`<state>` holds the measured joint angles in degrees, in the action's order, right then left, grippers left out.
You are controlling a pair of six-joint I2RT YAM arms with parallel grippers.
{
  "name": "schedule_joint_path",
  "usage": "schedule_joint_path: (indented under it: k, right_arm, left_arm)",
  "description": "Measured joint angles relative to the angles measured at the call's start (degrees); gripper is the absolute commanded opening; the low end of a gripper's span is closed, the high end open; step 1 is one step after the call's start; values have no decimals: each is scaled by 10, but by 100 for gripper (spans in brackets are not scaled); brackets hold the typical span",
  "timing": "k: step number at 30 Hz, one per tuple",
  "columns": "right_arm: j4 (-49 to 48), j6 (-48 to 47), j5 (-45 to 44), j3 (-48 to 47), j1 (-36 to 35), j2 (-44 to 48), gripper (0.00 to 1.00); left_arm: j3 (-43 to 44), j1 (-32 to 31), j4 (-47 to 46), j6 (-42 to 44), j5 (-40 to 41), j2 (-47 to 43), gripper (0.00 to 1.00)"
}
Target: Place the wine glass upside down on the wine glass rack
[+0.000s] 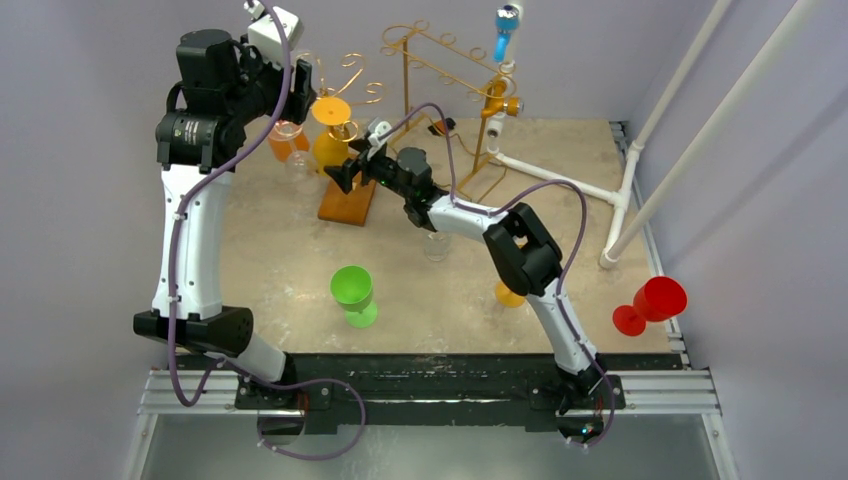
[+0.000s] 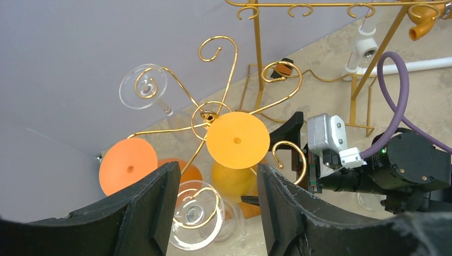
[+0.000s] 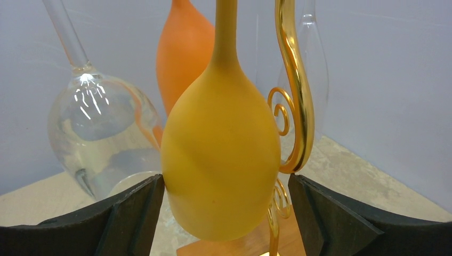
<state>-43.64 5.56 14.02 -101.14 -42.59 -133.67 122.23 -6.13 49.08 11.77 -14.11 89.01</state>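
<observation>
Two sets of black fingers are at one gold wire wine glass rack (image 2: 210,114) with a wooden base. The right fingers (image 3: 133,213) are released and stand wide apart, one on each side of the bowl of the yellow matte wine glass (image 3: 221,154). A gap shows at the right-hand finger in the wrist view; at the other finger I cannot tell whether it touches the bowl.

That glass hangs upside down from the rack, stem up, with its round foot on top of the gold wire. Just beyond the right fingers an orange matte wine glass (image 3: 184,53) and a clear wine glass (image 3: 101,128) also hang upside down.

The left fingers (image 2: 154,208) hover above the rack, pointing mostly sideways, part-way apart and gripping nothing. Below the gap between them is the foot of a second clear wine glass (image 2: 194,213) in its gold loop.

Behind the right fingers, towards the arm bases, a green plastic wine glass (image 1: 353,293) stands upright on the beige bench (image 1: 290,260). A red wine glass (image 1: 650,303) is at the bench's right edge.
</observation>
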Motion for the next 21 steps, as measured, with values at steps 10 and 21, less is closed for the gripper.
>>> schedule_joint_path:
  k: [10, 21]
  right_arm:
    - [-41, 4, 4, 23, -1, 2, 78]
    - [-95, -16, -17, 142, 4, 76, 71]
  left_arm:
    - [-9, 0, 0, 0, 5, -1, 58]
    - [-26, 0, -1, 0, 9, -2, 57]
